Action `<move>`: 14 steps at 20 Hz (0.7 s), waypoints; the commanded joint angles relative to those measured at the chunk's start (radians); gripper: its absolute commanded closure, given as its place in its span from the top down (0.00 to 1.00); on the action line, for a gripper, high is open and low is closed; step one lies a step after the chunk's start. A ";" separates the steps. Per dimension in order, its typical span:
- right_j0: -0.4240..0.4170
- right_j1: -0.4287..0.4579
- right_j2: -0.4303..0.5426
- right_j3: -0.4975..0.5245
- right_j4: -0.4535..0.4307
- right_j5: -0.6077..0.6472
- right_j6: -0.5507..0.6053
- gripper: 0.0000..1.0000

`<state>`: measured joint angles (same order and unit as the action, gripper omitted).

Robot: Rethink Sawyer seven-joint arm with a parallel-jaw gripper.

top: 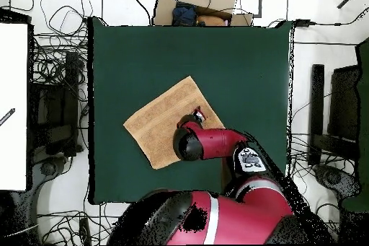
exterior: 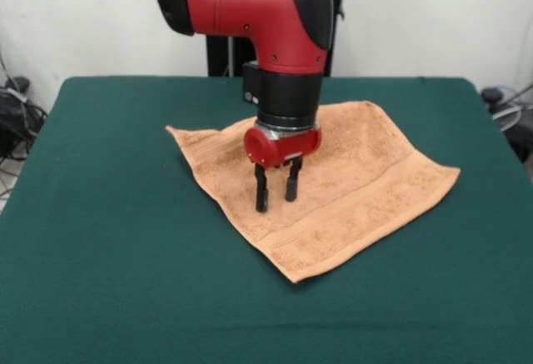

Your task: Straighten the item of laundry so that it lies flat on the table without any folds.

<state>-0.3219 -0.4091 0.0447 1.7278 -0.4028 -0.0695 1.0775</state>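
From the front, cables (exterior: 15,110) lay tangled on the floor at the left, beside the table (exterior: 108,247). Its dark green cloth top ran wide and smooth across nearly the whole picture, under a plain pale wall (exterior: 83,14). Near the middle of the table lay the towel (exterior: 358,189), peach-orange and spread out like a diamond, one corner pointing toward the camera. A woven band ran along the hem near that corner. The towel looked mostly flat, with slight ripples along its left edge. Part of its far side was hidden behind the arm (exterior: 275,6), so I could not tell how that side lay. The gripper (exterior: 276,191) hung over the towel's left half, its two black fingers (exterior: 261,193) pointing down, a little apart and holding nothing. Whether the tips touched the cloth could not be told. More cables (exterior: 504,106) showed at the right edge.

From above, a white panel (top: 14,106) stood at the far left, then dark equipment and tangled wires (top: 54,91) on the pale floor. The table (top: 238,63) filled the centre, and the towel (top: 155,124) lay left of its middle, nearer the robot's side. The arm (top: 209,142) reached over the towel's right corner. Cardboard boxes (top: 205,1) sat beyond the table's far edge. More dark equipment (top: 339,113) stood at the right.
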 commanded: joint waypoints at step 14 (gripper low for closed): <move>-0.070 -0.358 0.091 0.209 0.076 0.434 0.105 1.00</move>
<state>-0.3874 -0.6240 0.0555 1.8579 -0.3816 0.2161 1.0775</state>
